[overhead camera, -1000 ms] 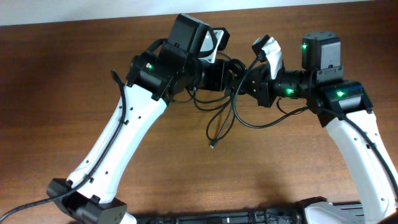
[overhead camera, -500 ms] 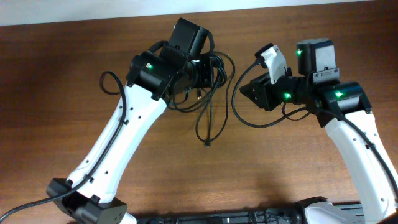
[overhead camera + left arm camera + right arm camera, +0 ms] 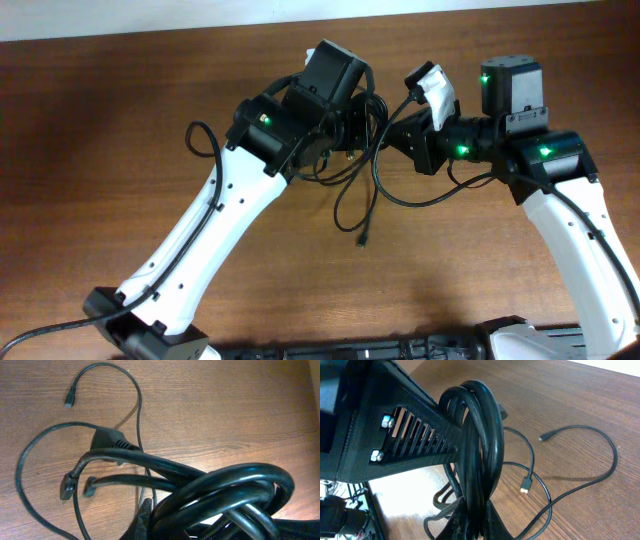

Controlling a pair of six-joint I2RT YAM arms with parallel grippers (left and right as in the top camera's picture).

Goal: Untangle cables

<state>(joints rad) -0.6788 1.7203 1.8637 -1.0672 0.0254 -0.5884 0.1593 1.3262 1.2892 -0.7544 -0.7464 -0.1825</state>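
Two white arms work over the brown table (image 3: 90,150), one on each side of the cables (image 3: 362,112). The cables are one knotted black bundle, lifted above the wood. Four green lights (image 3: 266,117) glow: one on the left arm (image 3: 215,220), left of the bundle, and three on the right arm (image 3: 575,225), right of it. The left gripper (image 3: 144,519) is clamped on the bundle. Four small plug ends (image 3: 68,401) show left of the bundle in its wrist view. The right gripper (image 3: 398,137) is right against the bundle on its right side. Its fingers are together.
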